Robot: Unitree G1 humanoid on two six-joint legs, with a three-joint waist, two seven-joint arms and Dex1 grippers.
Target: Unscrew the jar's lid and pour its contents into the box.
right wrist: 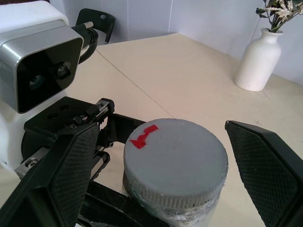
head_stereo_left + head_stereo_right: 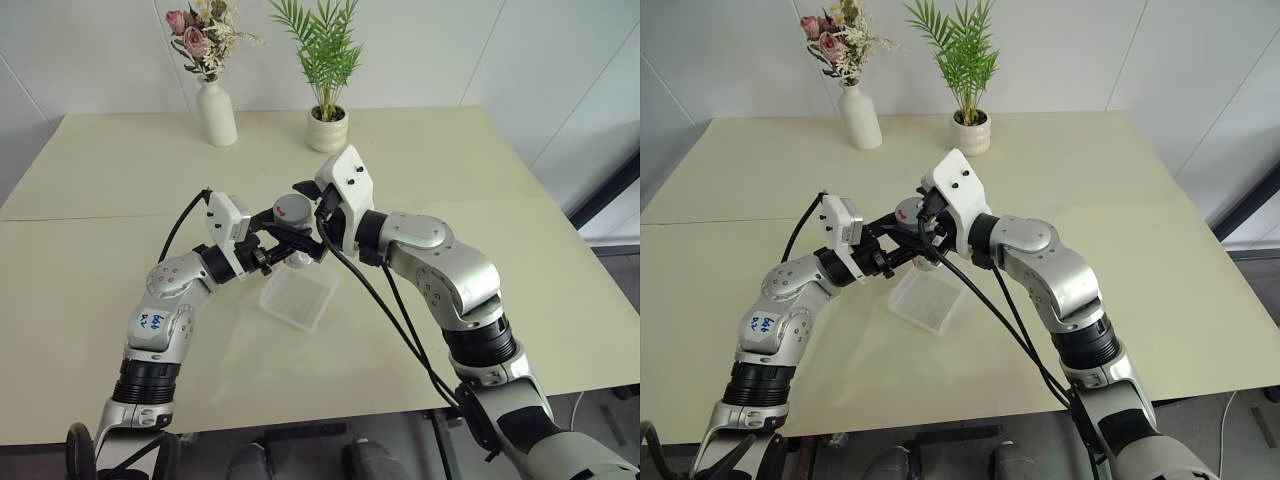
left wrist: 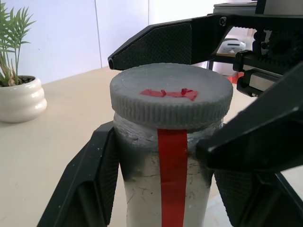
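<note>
L claw [image 2: 283, 243] pinches jar [image 3: 163, 189] upright, held above box [image 2: 298, 296] mid-bench [image 2: 100, 180]. R claw [image 1: 165, 156] spread wide, fingers either side of grey lid [image 1: 175, 158], not touching. Lid still on.

Grey ridged lid [image 3: 171, 94] with red mark, red stripe down clear jar [image 3: 165, 189], translucent box [image 2: 298, 296], black textured gripper fingers [image 1: 71, 165], cream table [image 2: 450, 160], white vase [image 2: 216, 113].
</note>
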